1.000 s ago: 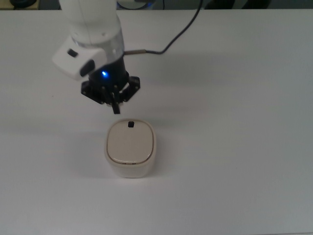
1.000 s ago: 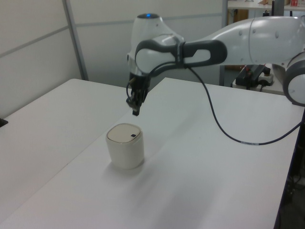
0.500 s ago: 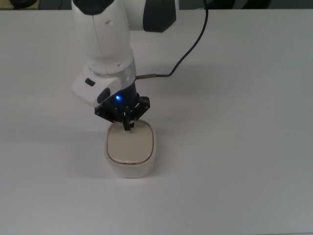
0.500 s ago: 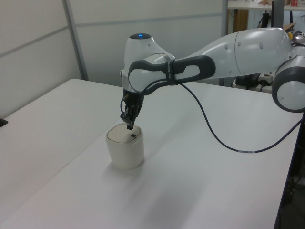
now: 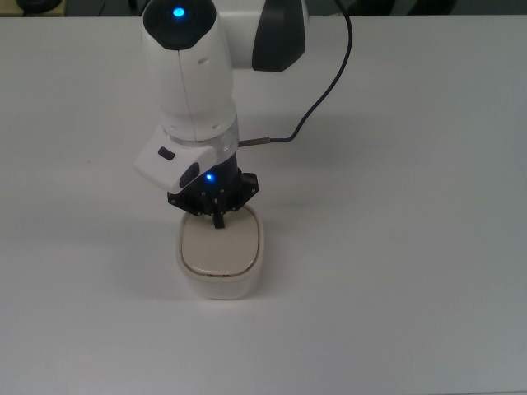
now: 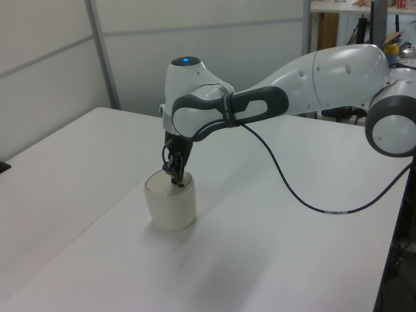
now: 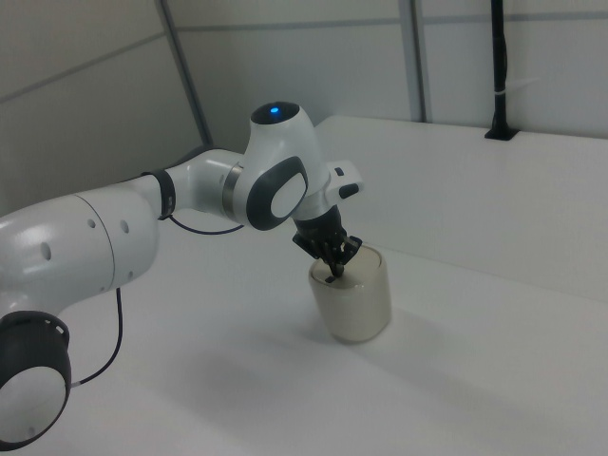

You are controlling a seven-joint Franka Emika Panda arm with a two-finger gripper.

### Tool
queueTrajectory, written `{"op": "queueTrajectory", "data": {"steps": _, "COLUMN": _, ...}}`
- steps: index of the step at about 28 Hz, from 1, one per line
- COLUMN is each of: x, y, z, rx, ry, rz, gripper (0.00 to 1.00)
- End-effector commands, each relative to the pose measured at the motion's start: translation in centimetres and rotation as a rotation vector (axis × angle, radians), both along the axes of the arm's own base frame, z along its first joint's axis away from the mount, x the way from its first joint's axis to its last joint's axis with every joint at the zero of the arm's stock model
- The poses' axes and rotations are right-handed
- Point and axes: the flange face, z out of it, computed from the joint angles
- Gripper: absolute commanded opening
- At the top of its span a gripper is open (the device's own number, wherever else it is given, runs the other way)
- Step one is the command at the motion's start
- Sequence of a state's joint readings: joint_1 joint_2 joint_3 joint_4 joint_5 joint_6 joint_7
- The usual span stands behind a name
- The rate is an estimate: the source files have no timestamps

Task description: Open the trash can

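Note:
The trash can [image 5: 221,262] is a small cream-white bin with a flat beige lid, standing on the white table [image 5: 395,247]. My gripper [image 5: 218,220] points straight down with its fingers shut together, and their tip rests on the lid's far edge in the top view. The small black button is right beside that tip. The lid lies flat and closed. In the left view the gripper [image 6: 176,182] touches the top of the trash can [image 6: 170,209]. In the right view the gripper [image 7: 332,272] meets the rim of the trash can [image 7: 357,306] the same way.
A black cable [image 5: 317,95] runs from my wrist across the table toward the top view's upper edge. The arm [image 6: 312,78] reaches in from the left view's right. Wall panels [image 6: 52,58] stand behind the table in the left view.
The gripper has moved from behind the trash can to above it and come down, so its shut tip now rests on the lid right beside the black button.

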State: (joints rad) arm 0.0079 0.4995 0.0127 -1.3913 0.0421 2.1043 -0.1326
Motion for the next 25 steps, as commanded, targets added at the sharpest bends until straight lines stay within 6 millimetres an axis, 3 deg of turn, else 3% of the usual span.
{"op": "queueTrajectory", "data": {"steps": 1, "x": -0.3, "y": 0.2, "z": -0.3, "rx": 0.003, "ry": -0.001, "rz": -0.003, "gripper": 0.0}}
{"op": "queueTrajectory", "data": {"steps": 8, "x": -2.5, "y": -0.8, "z": 5.8, "rx": 0.029, "ry": 0.005, "rz": -0.018, "gripper": 0.0}}
{"op": "queueTrajectory", "data": {"steps": 13, "x": -4.3, "y": -1.2, "z": 8.9, "rx": 0.028, "ry": 0.026, "rz": -0.022, "gripper": 0.11}}
{"op": "queueTrajectory", "data": {"steps": 14, "x": -4.8, "y": -1.4, "z": 9.5, "rx": 0.025, "ry": 0.043, "rz": -0.023, "gripper": 0.2}}
{"op": "queueTrajectory", "data": {"steps": 19, "x": -6.3, "y": -2.8, "z": 11.2, "rx": 0.015, "ry": 0.076, "rz": -0.037, "gripper": 0.37}}
{"op": "queueTrajectory", "data": {"steps": 25, "x": -7.7, "y": -4.5, "z": 12.7, "rx": 0.002, "ry": 0.11, "rz": -0.06, "gripper": 0.92}}
